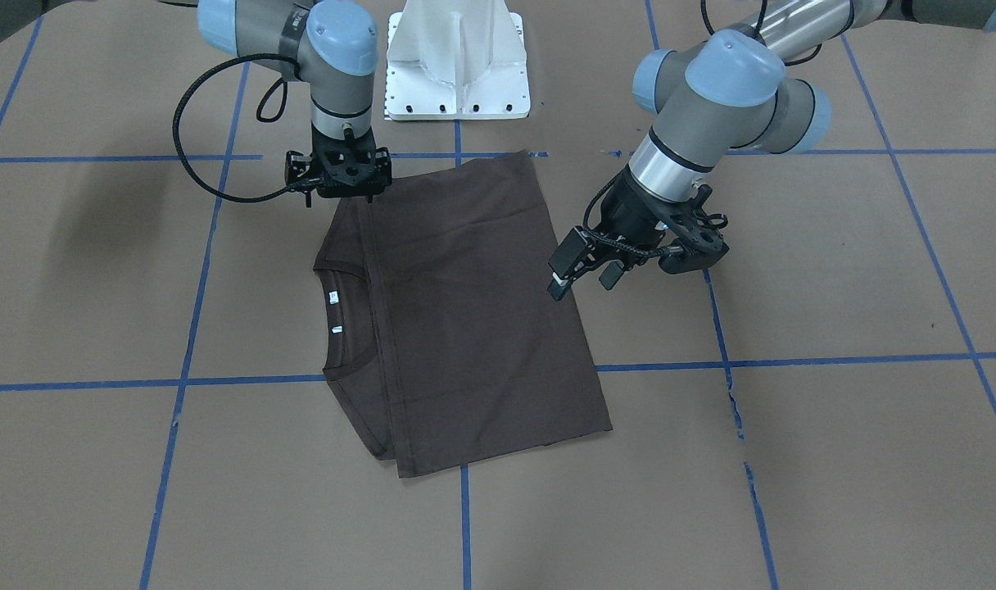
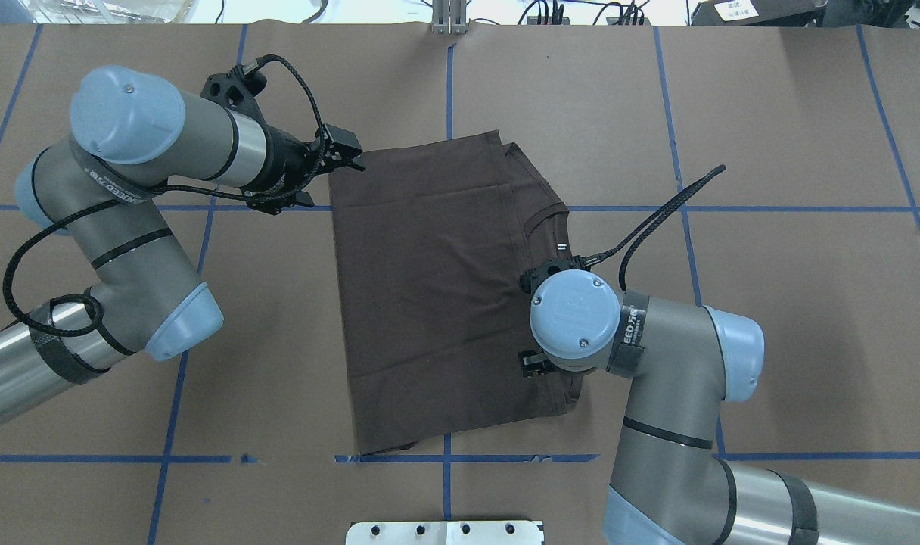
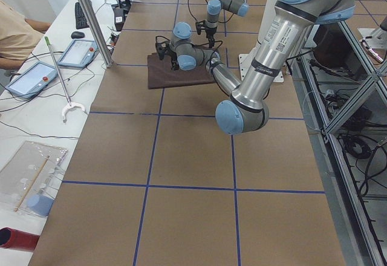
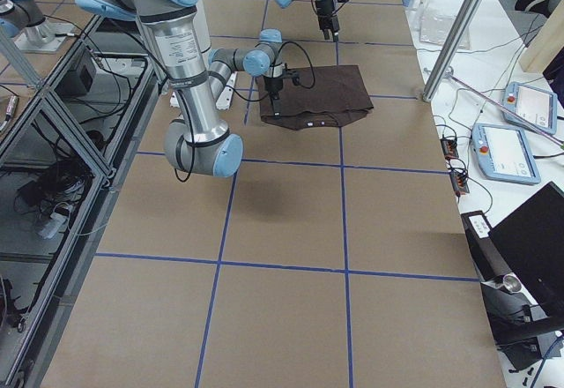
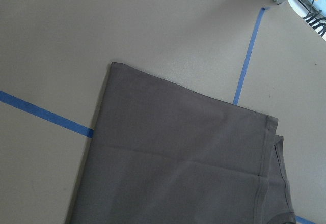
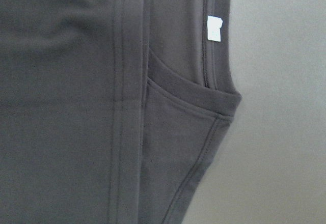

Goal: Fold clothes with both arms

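- Table (image 1: 793, 459): covered in brown paper and marked into squares by blue tape lines (image 1: 465, 524).
- T-shirt (image 1: 473, 328): dark brown, lying flat at the table's centre. It is folded into a long rectangle running from the operators' side toward the robot. One tape line meets its near hem.
- Collar (image 1: 346, 270): ribbed and round, on the folded T-shirt's edge toward the robot's right. A folded layer covers part of it.
- Neck tags (image 1: 332, 297): two small white tags just inside the collar.
- Left gripper (image 1: 584, 279): hangs tilted over the T-shirt's long edge on the robot's left, near the corner on the operators' side. The fingers are spread apart, with no cloth between them. The left wrist view looks down on a T-shirt corner from well above.
- Left arm (image 1: 711, 98): reaches in from the robot's left, its wrist bent toward the cloth.
- Right gripper (image 1: 342, 176): points straight down at the T-shirt's far corner on the collar side. The wrist and camera mount partly hide the fingers, but they are spread apart. Contact with the cloth cannot be told.
- Right arm (image 1: 334, 41): stands upright above that corner.
- Pedestal base (image 1: 457, 65): white metal, just beyond the T-shirt's far edge.
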